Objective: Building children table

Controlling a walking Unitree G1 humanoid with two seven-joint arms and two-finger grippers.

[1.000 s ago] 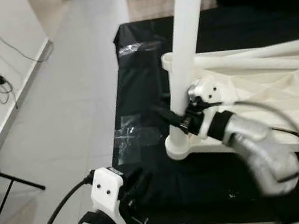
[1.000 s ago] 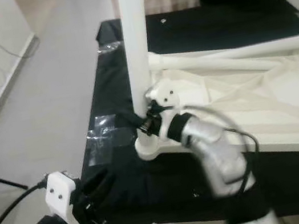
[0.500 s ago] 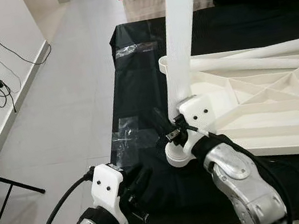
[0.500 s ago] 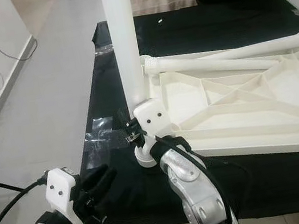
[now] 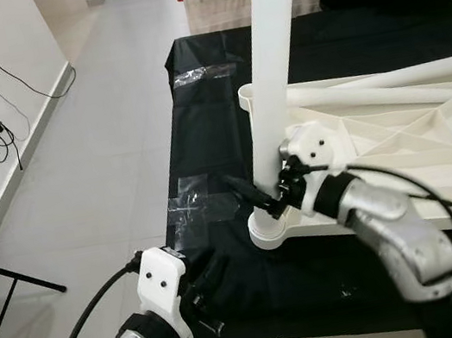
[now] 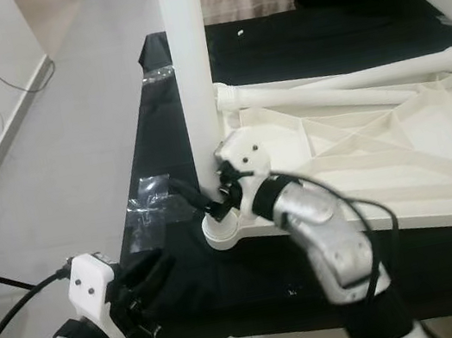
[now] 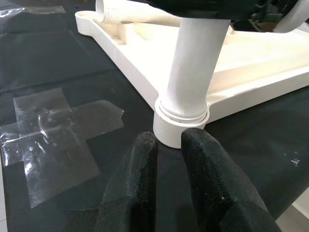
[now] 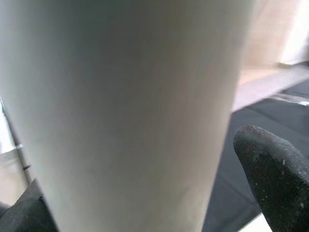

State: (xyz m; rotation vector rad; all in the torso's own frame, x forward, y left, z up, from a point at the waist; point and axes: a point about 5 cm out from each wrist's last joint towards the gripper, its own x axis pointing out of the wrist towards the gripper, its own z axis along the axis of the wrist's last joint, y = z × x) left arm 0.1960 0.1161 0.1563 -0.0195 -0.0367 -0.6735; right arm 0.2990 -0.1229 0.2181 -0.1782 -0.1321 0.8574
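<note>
Apparently unlabelled, white table leg (image 5: 268, 83) sits inside right gripper (image 5: 259, 199).

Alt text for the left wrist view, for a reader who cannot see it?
A white table leg stands upright in the corner socket of an upturned white tabletop on black cloth. The left gripper points at the socket, beside clear tape.

White table leg (image 5: 272, 82) stands upright in upturned tabletop's (image 5: 399, 156) corner socket.

Right gripper (image 5: 258, 194) straddles the leg (image 5: 272, 82) near its base, fingers spread around it; left gripper (image 5: 213, 278) hovers low beside, nearly closed.
</note>
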